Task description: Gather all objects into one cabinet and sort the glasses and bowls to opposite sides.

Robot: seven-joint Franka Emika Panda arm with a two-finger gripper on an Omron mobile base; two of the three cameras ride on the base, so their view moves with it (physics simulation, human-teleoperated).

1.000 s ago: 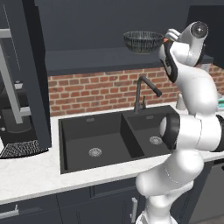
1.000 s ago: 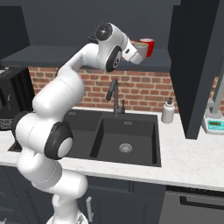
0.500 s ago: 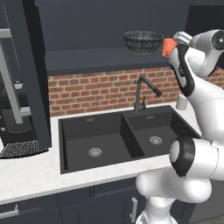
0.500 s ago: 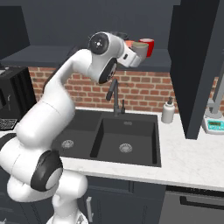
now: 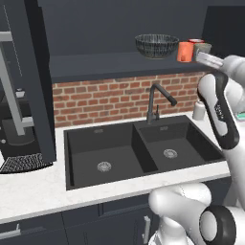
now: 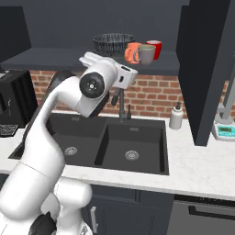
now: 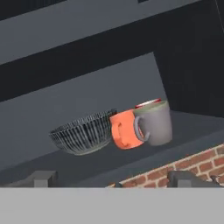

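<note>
- Patterned bowl (image 5: 156,46) sits on the cabinet shelf (image 5: 110,64), near the shelf's middle as my base cameras see it — upright, with open shelf around it.
- Orange cup (image 5: 185,51) stands to the bowl's right, near it. From the hand view the two look almost touching, but I cannot tell whether they do.
- Beige mug (image 6: 147,54) stands just in front of the orange cup and overlaps it in the right base view; its handle points toward the bowl side.
- Red mug (image 6: 154,47) stands behind the beige mug, deeper in the cabinet. Only its rim and upper wall show in the hand view.
- All three cups are clustered at the right end of the shelf, beside the open cabinet door (image 6: 206,69).
- My claw (image 7: 113,180): both finger tips show at the bottom of the hand view, set wide apart with nothing between them — empty.
- The claw sits in front of the shelf edge at about shelf height, looking at the cups.
- Below: double black sink (image 5: 139,153) with faucet (image 5: 158,101) set in the white bench (image 5: 28,196); soap dispenser (image 6: 176,117) against the brick wall.
</note>
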